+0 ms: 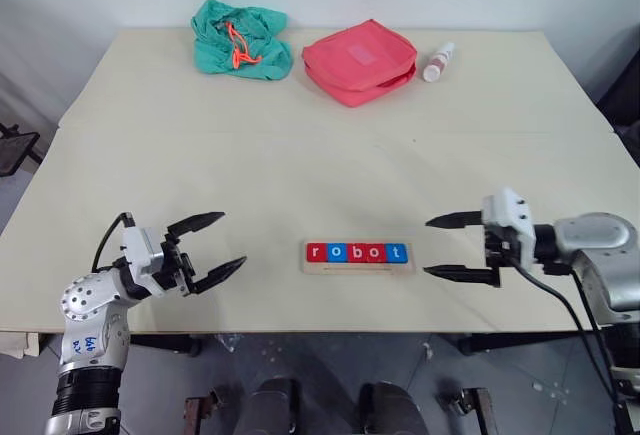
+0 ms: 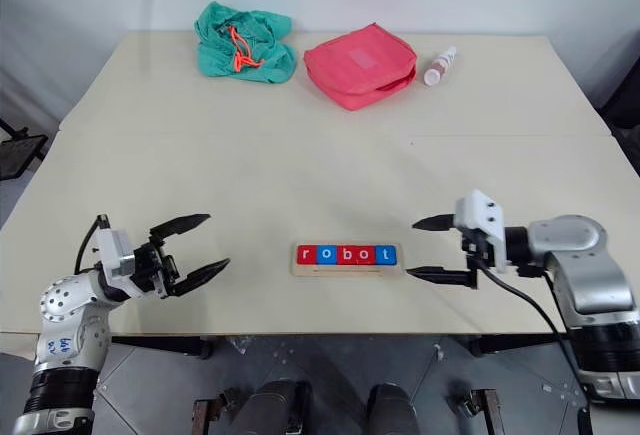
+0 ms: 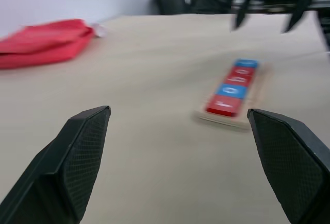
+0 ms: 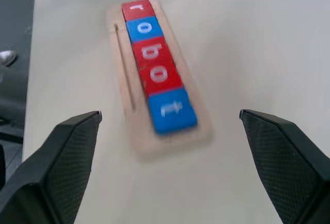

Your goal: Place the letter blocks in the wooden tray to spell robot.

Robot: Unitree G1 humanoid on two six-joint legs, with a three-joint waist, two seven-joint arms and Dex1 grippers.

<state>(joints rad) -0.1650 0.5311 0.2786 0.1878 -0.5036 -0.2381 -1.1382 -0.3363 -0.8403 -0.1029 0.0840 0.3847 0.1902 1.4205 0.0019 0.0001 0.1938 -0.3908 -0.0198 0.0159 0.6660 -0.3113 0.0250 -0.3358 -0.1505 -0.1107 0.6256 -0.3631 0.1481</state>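
- Head views: the wooden tray (image 1: 358, 267) lay near the table's front edge, long axis running left to right, the letter blocks (image 1: 358, 252) seated reading "robot".
- Left wrist view: the left gripper (image 3: 180, 157) was spread, empty, tray ahead.
- Right wrist view: the right gripper (image 4: 170, 157) gaped empty, nearer, facing the "t" end.

three red letter blocks (image 1: 344, 252), two blue, one wooden tray (image 1: 358, 268)

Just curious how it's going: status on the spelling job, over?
Left tool open, empty; right tool open, empty. Five letter blocks in the wooden tray, reading robot. Nothing in the way; red pouch far back.
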